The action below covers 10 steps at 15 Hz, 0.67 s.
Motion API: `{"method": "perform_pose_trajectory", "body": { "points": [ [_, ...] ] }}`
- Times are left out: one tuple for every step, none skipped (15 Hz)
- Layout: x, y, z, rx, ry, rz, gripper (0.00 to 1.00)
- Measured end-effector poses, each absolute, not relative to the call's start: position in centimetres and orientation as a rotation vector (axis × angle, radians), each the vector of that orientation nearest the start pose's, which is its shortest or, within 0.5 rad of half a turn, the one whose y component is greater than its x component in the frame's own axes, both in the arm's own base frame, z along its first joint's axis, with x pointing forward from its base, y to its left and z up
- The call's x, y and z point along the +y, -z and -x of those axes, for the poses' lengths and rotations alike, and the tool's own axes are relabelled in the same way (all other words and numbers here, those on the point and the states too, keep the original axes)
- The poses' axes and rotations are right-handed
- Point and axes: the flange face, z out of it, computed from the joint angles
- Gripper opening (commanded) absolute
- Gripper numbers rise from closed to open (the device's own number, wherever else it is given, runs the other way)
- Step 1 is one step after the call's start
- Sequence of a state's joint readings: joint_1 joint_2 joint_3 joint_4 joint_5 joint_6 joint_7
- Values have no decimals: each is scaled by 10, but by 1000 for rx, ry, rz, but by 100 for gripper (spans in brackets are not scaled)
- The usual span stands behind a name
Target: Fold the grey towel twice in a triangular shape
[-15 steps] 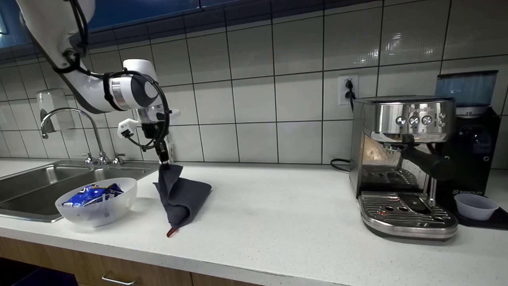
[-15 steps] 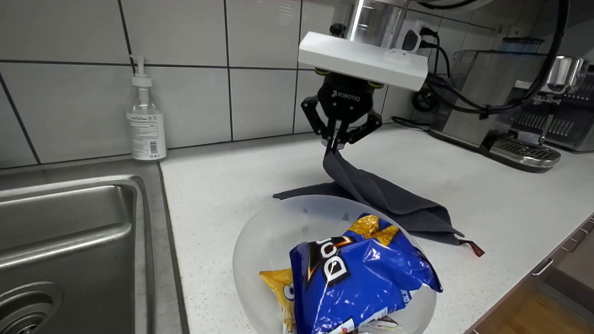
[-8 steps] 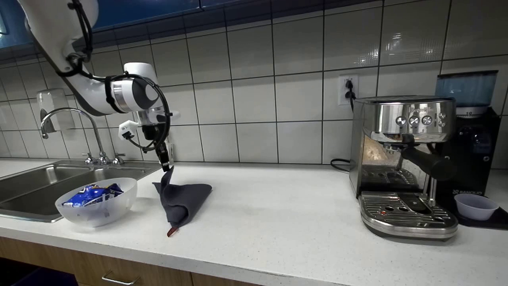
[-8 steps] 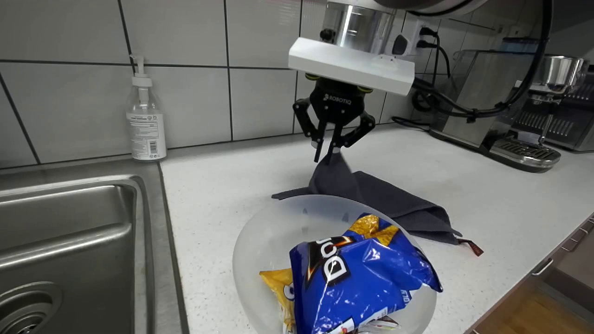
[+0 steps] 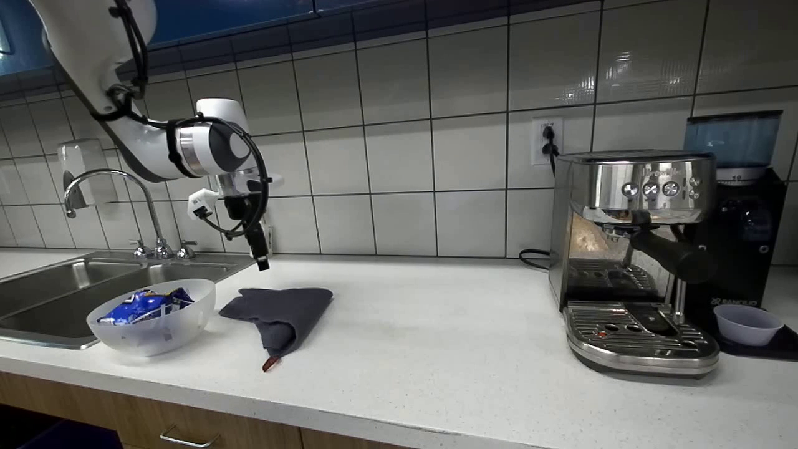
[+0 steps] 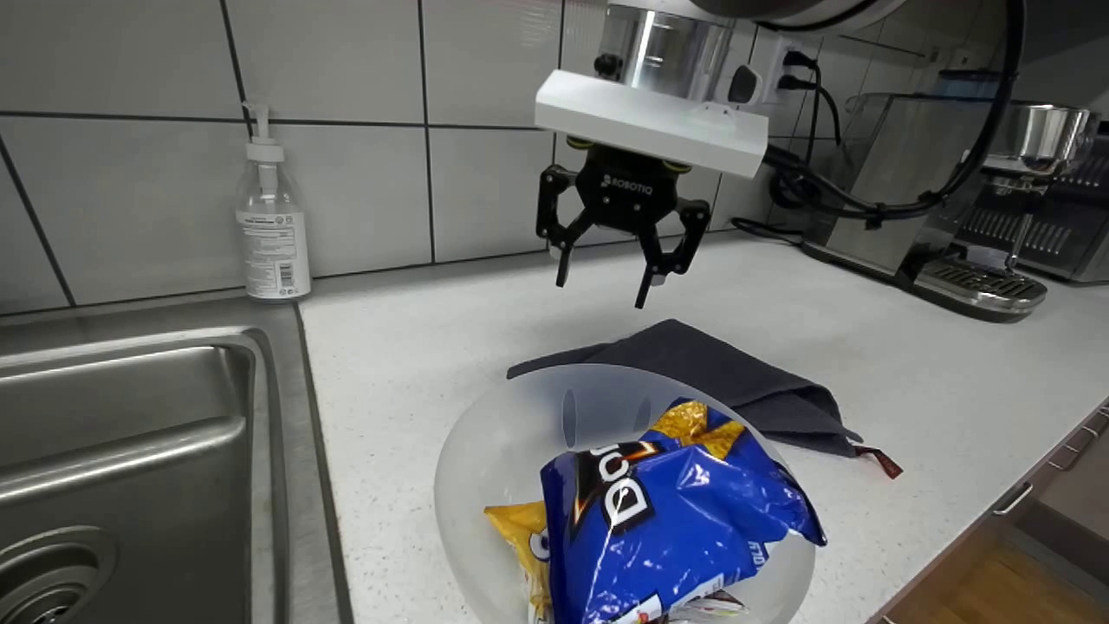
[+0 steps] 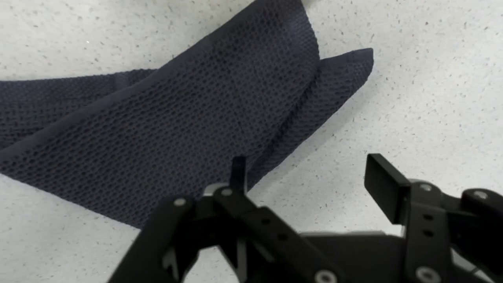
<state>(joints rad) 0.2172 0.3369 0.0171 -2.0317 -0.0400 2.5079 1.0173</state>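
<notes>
The grey towel [image 5: 283,310] lies on the counter in dark, overlapping layers. A small red tag [image 5: 270,363] sticks out at its front corner. In the wrist view the broad upper layer of the towel [image 7: 188,114] covers most of a lower one, whose tip shows at the right. Part of the towel [image 6: 710,368] is hidden behind the bowl in an exterior view, and its tag-side end looks curled. Above the towel's back edge hangs my gripper [image 6: 601,295], its jaws spread wide and no cloth between them.
A frosted bowl [image 5: 187,324] holding blue chip bags [image 6: 676,520] stands close beside the towel. Beyond it is the steel sink [image 6: 295,416]. A soap bottle [image 6: 275,243] stands by the tiled wall, and an espresso machine [image 5: 636,181] sits farther along the counter.
The gripper has let go of the towel's raised corner and its jaws have spread. That corner has dropped flat toward the bowl. The arm has shifted slightly.
</notes>
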Motion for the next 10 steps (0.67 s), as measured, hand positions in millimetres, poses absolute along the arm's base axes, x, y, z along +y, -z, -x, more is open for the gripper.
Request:
{"method": "perform_pose_trajectory", "body": {
  "points": [
    [141, -293, -595, 1132, 192, 2854, 100],
    [140, -293, -595, 1135, 193, 2853, 100],
    [139, -293, -596, 1138, 193, 2852, 100],
    [138, -293, -596, 1142, 193, 2851, 100],
    [136, -293, -596, 1147, 193, 2850, 100],
    [134, -293, -597, 1153, 194, 2847, 100],
    [131, -293, -597, 1161, 194, 2845, 100],
    [128, -293, -598, 1169, 194, 2842, 100],
    [125, -293, -598, 1177, 194, 2839, 100],
    [122, -293, -598, 1184, 194, 2838, 100]
  ]
}}
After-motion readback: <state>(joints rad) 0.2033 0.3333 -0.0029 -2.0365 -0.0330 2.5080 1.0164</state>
